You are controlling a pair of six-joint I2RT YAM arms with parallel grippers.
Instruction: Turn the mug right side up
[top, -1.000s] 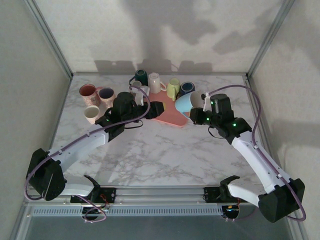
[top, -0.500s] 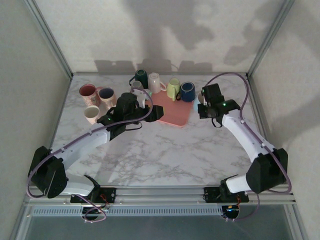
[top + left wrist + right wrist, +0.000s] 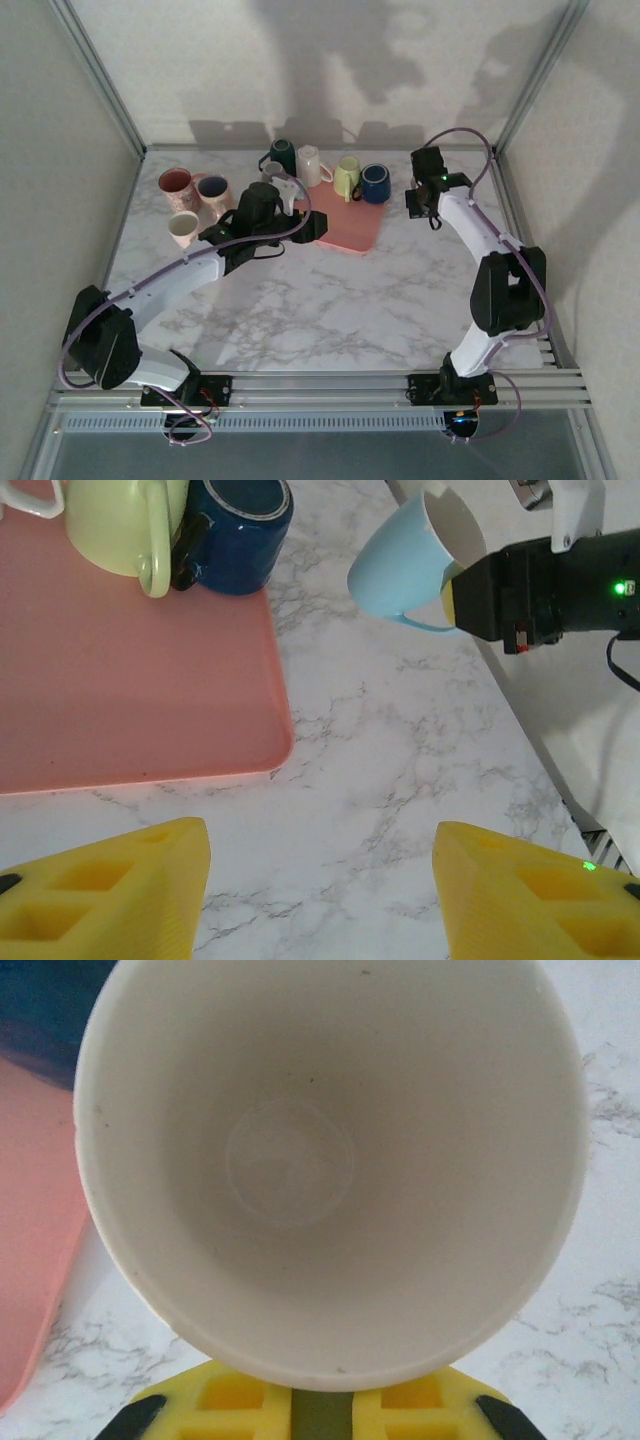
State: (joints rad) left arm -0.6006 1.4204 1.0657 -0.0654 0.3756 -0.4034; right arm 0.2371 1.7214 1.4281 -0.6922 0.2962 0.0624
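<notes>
Nearest to me, the left gripper (image 3: 320, 875) is hanging over the marble table (image 3: 330, 310) with its yellow fingers (image 3: 110, 890) standing well apart and nothing between them. Just past those fingers, the near edge of the pink tray (image 3: 130, 680) is lying flat on the marble.

Off to the right of the tray, the right gripper (image 3: 452, 592) is clamping the handle of the light blue mug (image 3: 400, 565). Its jaws are nearly closed, with both fingers sitting outside the mouth. The mug is tilting on its side, its mouth facing the gripper and its handle underneath. I cannot tell whether it is touching the table. Through the right wrist camera I am looking straight into its white interior (image 3: 320, 1160) (clean, as far as I can see), with the gripper's yellow fingers (image 3: 240, 1400) showing below the rim.

Farther back, a pale green mug (image 3: 120, 525) and a dark blue mug (image 3: 235, 535) are standing side by side at the tray's far right corner. Beyond them, a white mug (image 3: 308, 165) and a dark teal mug (image 3: 280, 155) are sitting near the back wall. Three more mugs are grouping at the far left, one of them pink (image 3: 175, 182).
</notes>
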